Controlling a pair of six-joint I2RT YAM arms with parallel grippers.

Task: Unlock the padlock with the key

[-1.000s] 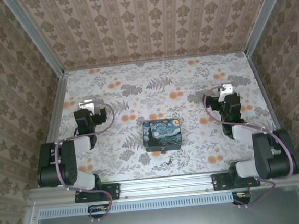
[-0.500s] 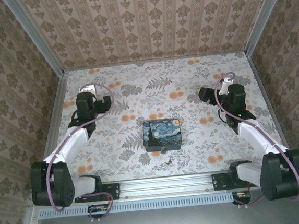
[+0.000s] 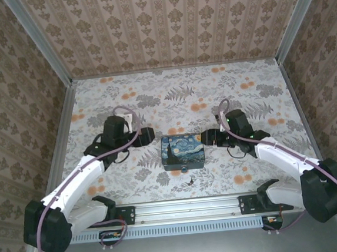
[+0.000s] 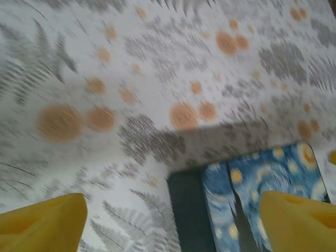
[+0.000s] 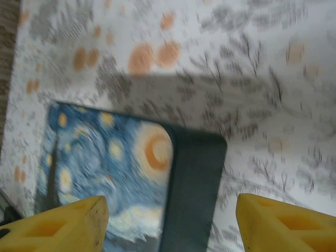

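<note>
The padlock (image 3: 184, 168) is a tiny dark piece with a pale spot, at the front edge of the blue-yellow Starry Night box (image 3: 182, 150). The key (image 3: 190, 182) is a thin dark sliver on the cloth just in front of it. My left gripper (image 3: 148, 135) stands open at the box's left side. In the left wrist view the left gripper (image 4: 173, 226) has its yellow fingers (image 4: 44, 220) spread over the box's (image 4: 262, 194) far left corner. My right gripper (image 3: 207, 138) is open at the box's right side. In the right wrist view the right gripper (image 5: 173, 226) straddles the box's (image 5: 110, 157) dark side wall.
The table (image 3: 172, 96) is covered with a floral cloth and closed in by patterned walls at the back and both sides. A metal rail (image 3: 187, 207) with both arm bases runs along the near edge.
Both arms have swung in from the outer sides of the table toward the box. Each gripper now sits beside it, and both pairs of jaws have narrowed a little.
</note>
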